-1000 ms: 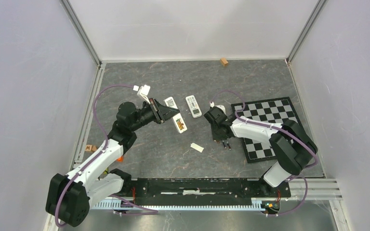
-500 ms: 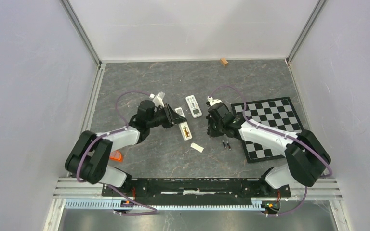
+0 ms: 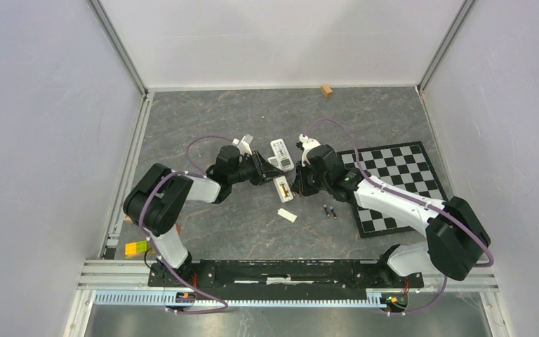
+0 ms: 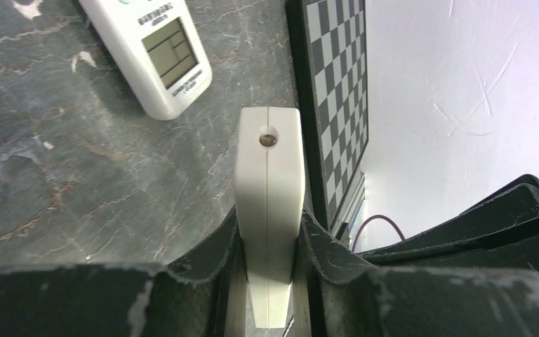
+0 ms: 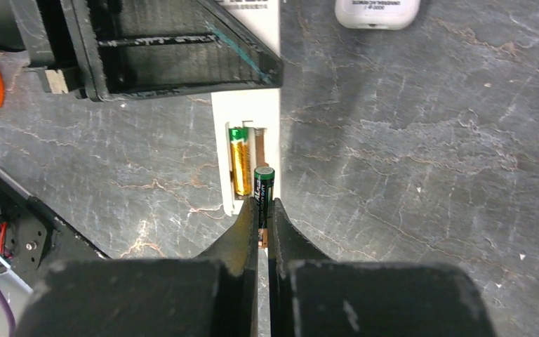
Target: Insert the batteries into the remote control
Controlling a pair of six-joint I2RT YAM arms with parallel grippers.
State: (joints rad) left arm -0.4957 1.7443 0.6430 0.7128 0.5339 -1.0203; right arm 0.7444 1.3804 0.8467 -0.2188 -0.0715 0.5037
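Observation:
My left gripper [image 3: 265,170] is shut on the top end of the slim white remote control [image 3: 281,189], which lies back up with its battery bay open. In the left wrist view the remote [image 4: 269,161] is seen edge-on between my fingers [image 4: 269,242]. A gold battery [image 5: 239,165] sits in the bay's left slot. My right gripper [image 5: 263,213] is shut on a dark green battery [image 5: 264,186], its tip over the remote's [image 5: 249,119] right slot. Two more batteries [image 3: 329,210] lie on the table to the right.
The wider white remote with a display [image 3: 281,154] lies just behind, and shows in the left wrist view [image 4: 151,49]. A small white cover piece [image 3: 287,215] lies in front. A chessboard [image 3: 393,186] lies at the right. A wooden block [image 3: 327,90] sits by the back wall.
My left gripper has carried the remote to the right. My right gripper has moved left from the loose batteries, holding one, and now meets the remote's open bay.

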